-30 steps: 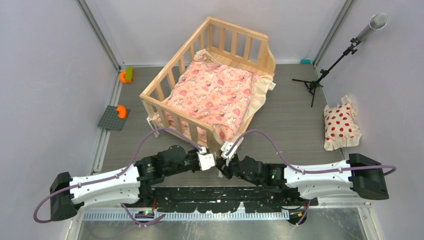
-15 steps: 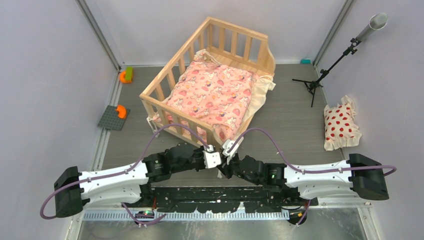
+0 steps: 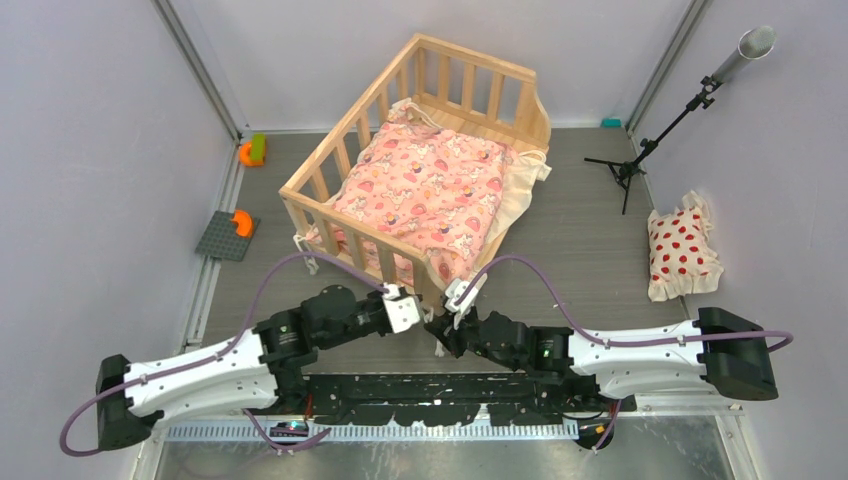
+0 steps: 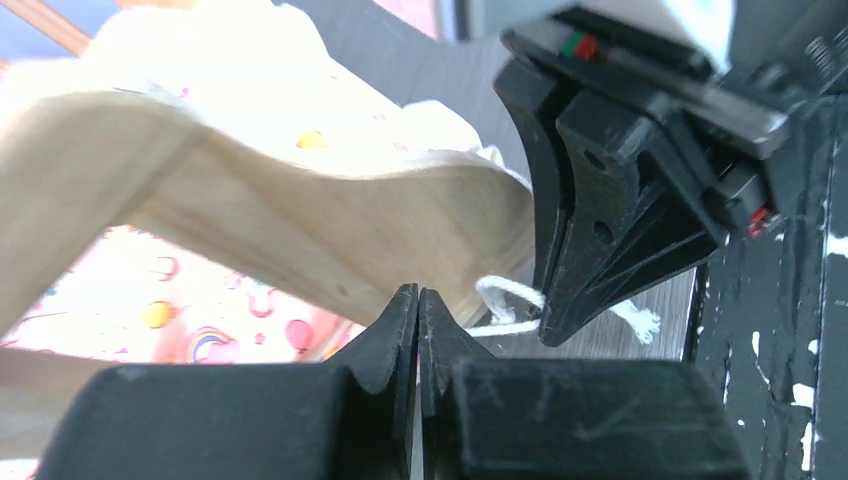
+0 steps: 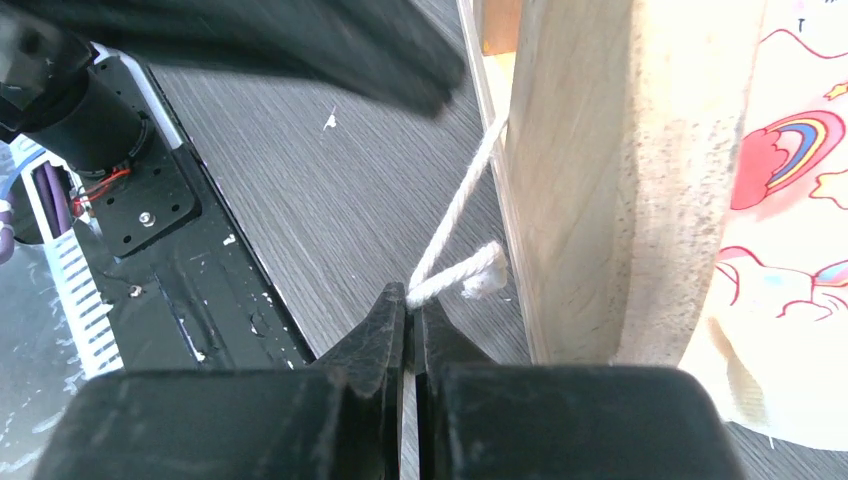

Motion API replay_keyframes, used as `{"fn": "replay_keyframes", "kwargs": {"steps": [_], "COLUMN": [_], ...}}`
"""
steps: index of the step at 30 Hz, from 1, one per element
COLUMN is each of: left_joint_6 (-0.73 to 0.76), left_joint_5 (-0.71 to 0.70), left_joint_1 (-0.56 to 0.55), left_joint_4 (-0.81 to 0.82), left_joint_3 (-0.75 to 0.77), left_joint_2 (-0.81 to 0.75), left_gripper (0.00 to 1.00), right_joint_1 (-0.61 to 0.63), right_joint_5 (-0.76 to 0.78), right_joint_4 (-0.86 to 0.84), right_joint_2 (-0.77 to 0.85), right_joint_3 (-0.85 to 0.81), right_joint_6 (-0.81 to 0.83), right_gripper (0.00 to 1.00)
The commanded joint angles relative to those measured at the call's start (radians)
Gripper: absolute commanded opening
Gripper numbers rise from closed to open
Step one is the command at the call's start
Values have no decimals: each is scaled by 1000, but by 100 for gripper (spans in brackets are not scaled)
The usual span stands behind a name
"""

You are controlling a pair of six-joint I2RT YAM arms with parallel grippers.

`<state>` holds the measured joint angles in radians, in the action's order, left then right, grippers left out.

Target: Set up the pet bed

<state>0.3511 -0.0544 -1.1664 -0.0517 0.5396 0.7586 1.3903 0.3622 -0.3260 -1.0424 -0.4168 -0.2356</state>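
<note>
The pet bed [image 3: 478, 58], a light wooden frame with slatted rails, stands mid-table with a pink cartoon-print cushion [image 3: 420, 190] inside. Both grippers meet at its near corner post [image 5: 600, 180]. My right gripper [image 5: 410, 298] is shut on a white tie cord [image 5: 455, 278] that runs up beside the post. My left gripper [image 4: 419, 295] is shut with nothing between its fingers, just under the curved wooden rail [image 4: 300, 220]. The right gripper's black fingers [image 4: 590, 250] and the cord [image 4: 505, 300] sit just to its right. From above, the left gripper [image 3: 418, 308] and right gripper [image 3: 438, 322] are almost touching.
A white pillow with red dots [image 3: 680, 250] lies at the right wall. A black tripod stand [image 3: 640, 155] is at the back right. A grey plate with an orange piece [image 3: 228, 235] and an orange-green toy [image 3: 252, 152] sit on the left. The black mounting base [image 3: 420, 390] lies near.
The left arm edged right toward the right gripper, then drew back left and slightly up at the bed's corner. The right arm and its cord have stayed put.
</note>
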Motion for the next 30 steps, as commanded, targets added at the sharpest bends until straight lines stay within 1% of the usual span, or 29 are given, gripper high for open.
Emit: {"fn": "replay_keyframes", "kwargs": {"steps": [1,3,4,7,9,11,16,19,22,24,27,30], "left_joint_6": [-11,-40,-62,-122,-175,-216,-276,-269,-247,-230,-223,-212], "left_joint_5": [-24,-61,-88,-156,-200,-209,-182,-146,-114,-92,-95,-101], "left_joint_1": [4,3,4,3,3,4,3,5,3,2,4,3], "left_joint_4": [38,72,97,138,150,159,181,256,349,399,495,634], "left_joint_3": [-22,-69,-101,-191,-254,-302,-393,-442,-485,-500,-510,-513], "left_joint_2": [-120,-179,-211,-323,-399,-466,-545,-538,-497,-455,-371,-263], "left_gripper": [3,5,8,14,20,24,26,29,35,39,45,47], "right_joint_1": [29,30,29,28,27,24,7,-2,-8,-13,-19,-19], "right_joint_5": [-48,-29,-17,17,37,46,43,40,42,40,31,22], "right_joint_4": [14,13,13,25,31,17,4,-7,-21,-30,-38,-43], "right_joint_2": [15,21,23,33,42,46,38,41,49,55,61,59], "right_joint_3": [-2,-2,-3,-12,-21,-26,-49,-61,-65,-66,-66,-67], "right_joint_6": [-56,-72,-82,-113,-149,-185,-285,-332,-365,-380,-389,-390], "right_gripper": [1,1,1,1,1,1,1,1,1,1,1,1]}}
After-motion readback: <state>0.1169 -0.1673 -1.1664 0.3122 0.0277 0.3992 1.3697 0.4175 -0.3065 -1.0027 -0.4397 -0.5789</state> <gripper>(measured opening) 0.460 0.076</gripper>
